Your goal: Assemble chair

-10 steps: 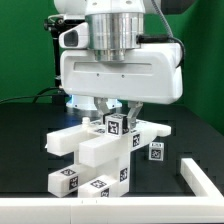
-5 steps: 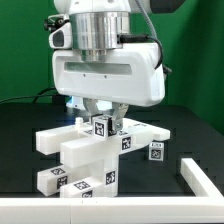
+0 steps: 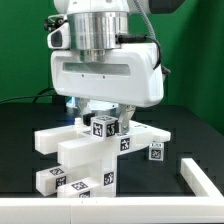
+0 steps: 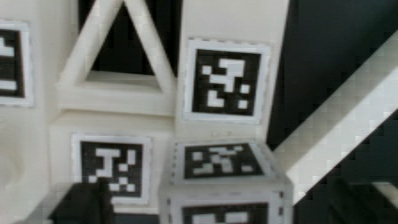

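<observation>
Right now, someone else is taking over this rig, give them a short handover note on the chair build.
Gripper: down on the small tagged block atop the chair assembly; the exterior view doesn't show clearly whether it is open or shut.
Parts: the white tagged pieces sit stacked together on the black table, except one small block apart from them, inside the white border rail.
Done: several pieces appear joined.
Left: no finished chair shape yet; confirm the grip before moving.
</observation>
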`<state>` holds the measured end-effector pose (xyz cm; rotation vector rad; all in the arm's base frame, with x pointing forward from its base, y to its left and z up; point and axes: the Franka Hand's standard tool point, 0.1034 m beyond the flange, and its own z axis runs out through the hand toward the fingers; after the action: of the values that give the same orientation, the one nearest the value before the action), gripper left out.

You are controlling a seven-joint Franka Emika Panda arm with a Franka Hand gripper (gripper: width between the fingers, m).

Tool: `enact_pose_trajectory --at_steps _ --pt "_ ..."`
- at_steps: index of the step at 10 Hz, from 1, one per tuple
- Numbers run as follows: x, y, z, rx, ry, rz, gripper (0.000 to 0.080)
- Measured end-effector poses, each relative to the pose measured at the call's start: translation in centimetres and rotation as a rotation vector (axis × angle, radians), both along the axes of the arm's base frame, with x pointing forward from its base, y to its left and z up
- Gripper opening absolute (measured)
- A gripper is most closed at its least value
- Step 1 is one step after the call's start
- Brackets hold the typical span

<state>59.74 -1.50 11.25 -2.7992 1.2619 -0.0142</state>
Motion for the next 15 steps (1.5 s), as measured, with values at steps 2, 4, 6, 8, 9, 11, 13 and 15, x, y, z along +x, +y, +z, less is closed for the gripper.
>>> enact_pose_trajectory --at_steps 2,4,6,8,9,11,13,15 --pt "0.0 0.3 0.2 0.001 -0.001 0.002 0.0645" --pt "-0.5 2.7 3.3 0.028 -0.023 0.034 0.0649" --pt "-1.1 3.6 4.3 0.035 -0.032 0.047 0.0649" --pt "-1.0 3.5 3.9 0.032 -0.027 0.046 0.0649" --pt "-1.1 3.5 3.8 0.031 -0.026 0.046 0.0649" --pt "-2.1 4.9 4.2 0.032 -0.03 0.064 0.0649" --pt "-5.8 8.3 4.9 0.059 -0.012 0.055 0.0649" --pt "-6.4 9.8 5.1 0.045 -0.006 0.062 0.0649"
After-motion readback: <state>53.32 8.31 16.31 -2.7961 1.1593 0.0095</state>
